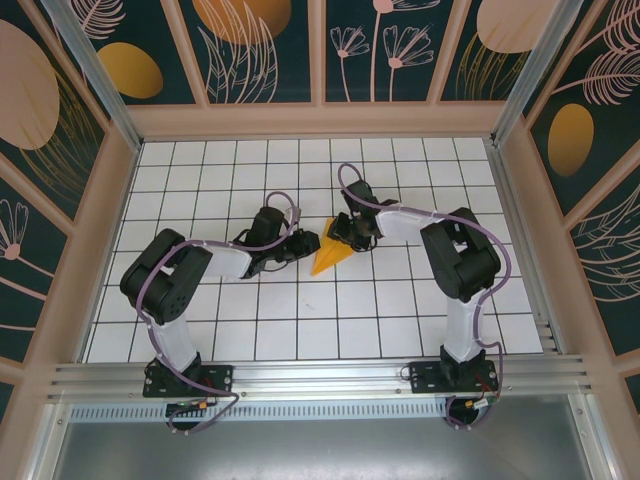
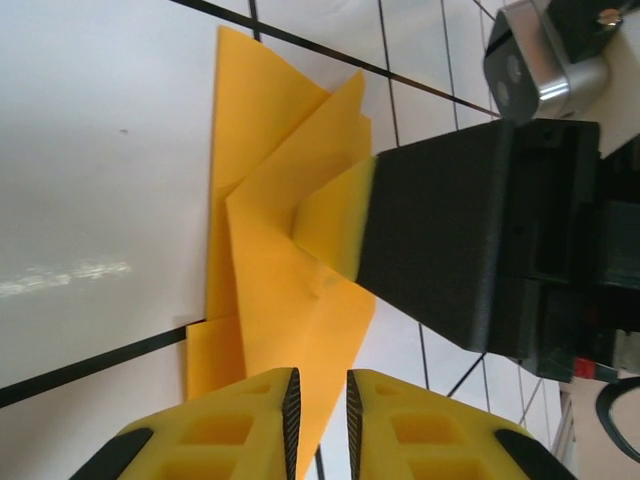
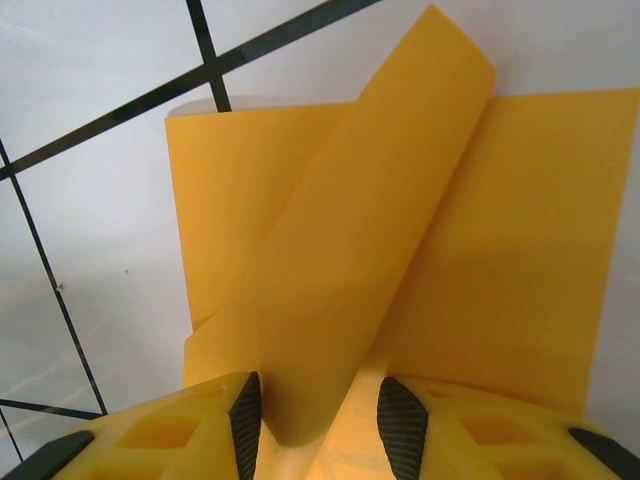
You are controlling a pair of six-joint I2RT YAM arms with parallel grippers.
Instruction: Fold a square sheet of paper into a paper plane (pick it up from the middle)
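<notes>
The square sheet of paper [image 1: 328,256] lies mid-table, orange-yellow and folded into a narrow pointed shape with its tip toward the near left. My left gripper [image 1: 303,243] sits at its left edge. In the left wrist view its jaws [image 2: 318,420] stand a narrow gap apart, with a corner of the paper [image 2: 290,300] running into that gap and white table showing beside it. My right gripper [image 1: 350,238] is over the paper's far right end. Its jaws [image 3: 318,420] are open, and a raised, curled flap of the paper [image 3: 330,250] stands between the pads.
The white gridded table [image 1: 400,310] is walled on three sides by a wooden frame [image 1: 320,120] with painted panels. An aluminium rail [image 1: 320,375] runs along the near edge by both arm bases. The right gripper's black body [image 2: 470,230] is close in front of my left fingers.
</notes>
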